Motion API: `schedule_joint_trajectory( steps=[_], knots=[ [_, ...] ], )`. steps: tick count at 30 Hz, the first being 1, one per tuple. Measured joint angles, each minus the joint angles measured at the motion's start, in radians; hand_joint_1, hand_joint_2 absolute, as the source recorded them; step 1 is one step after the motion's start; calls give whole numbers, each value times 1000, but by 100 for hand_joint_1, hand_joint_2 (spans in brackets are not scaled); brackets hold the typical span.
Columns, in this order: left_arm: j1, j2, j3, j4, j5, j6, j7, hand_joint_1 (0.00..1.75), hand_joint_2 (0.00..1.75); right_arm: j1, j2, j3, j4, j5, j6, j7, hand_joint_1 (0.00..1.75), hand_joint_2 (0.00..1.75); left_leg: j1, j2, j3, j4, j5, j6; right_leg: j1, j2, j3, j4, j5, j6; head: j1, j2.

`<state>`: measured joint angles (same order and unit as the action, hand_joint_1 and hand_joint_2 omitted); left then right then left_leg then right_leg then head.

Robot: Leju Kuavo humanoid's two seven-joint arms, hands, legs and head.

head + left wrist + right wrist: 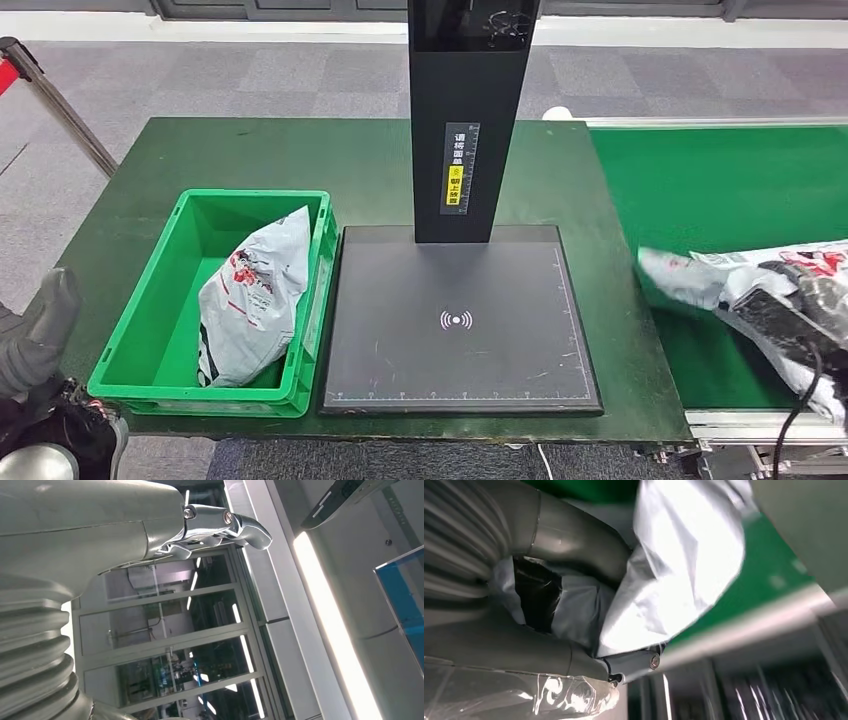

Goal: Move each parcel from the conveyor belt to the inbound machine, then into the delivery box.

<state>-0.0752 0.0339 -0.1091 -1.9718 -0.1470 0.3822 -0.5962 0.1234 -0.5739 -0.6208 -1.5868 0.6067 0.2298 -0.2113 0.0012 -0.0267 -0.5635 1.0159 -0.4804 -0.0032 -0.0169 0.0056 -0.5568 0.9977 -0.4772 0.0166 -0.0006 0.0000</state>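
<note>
The crate (150, 330) holding one parcel (250, 300) sits left of the scanner plate (460, 320), the conveyor belt (700, 200) right

parcels: 3 — one in the crate (252, 300) at 9 o'clock, one in the right hand, one on the belt (730, 280) at 3 o'clock | green crate (130, 370): 1 | inbound machine (460, 320): 1 | conveyor belt (700, 190): 1 | tabletop (300, 160): 1

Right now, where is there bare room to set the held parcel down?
The black scanner platform, between the green crate and the conveyor belt, is bare. The crate is crowded: one parcel leans on its right wall. The right hand grips another parcel over the belt.
</note>
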Motion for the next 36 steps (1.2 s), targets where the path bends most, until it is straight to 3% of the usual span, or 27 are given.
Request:
schedule_joint_trajectory(
  steps=[9,15,29,33,36],
  knots=[
    [3,0,0,-3,-4,-10,5,0,175,13,10,-37,-189,-71,-13,-18,175,175,0,3,0,0,0,0,0,2,-1,0,0,0,0,0],
    [2,-2,0,-8,-8,-15,5,0,175,53,29,2,-279,-107,-24,-37,175,175,1,3,0,0,0,0,0,2,-1,0,0,0,0,0],
    [2,-4,0,-8,-10,-16,5,0,175,81,39,51,-330,-110,-33,-36,175,175,0,3,0,0,0,0,0,2,-1,0,0,0,0,0],
    [1,-5,0,-8,-11,-21,6,0,175,89,39,69,-340,-82,-37,-50,175,175,1,3,0,0,0,0,1,2,-1,0,0,0,0,0],
    [-9,-11,-1,-8,-19,-31,14,0,175,109,39,148,-372,2,-78,-55,175,175,2,3,0,-1,0,0,2,2,-1,0,0,0,0,0]
  ],
)
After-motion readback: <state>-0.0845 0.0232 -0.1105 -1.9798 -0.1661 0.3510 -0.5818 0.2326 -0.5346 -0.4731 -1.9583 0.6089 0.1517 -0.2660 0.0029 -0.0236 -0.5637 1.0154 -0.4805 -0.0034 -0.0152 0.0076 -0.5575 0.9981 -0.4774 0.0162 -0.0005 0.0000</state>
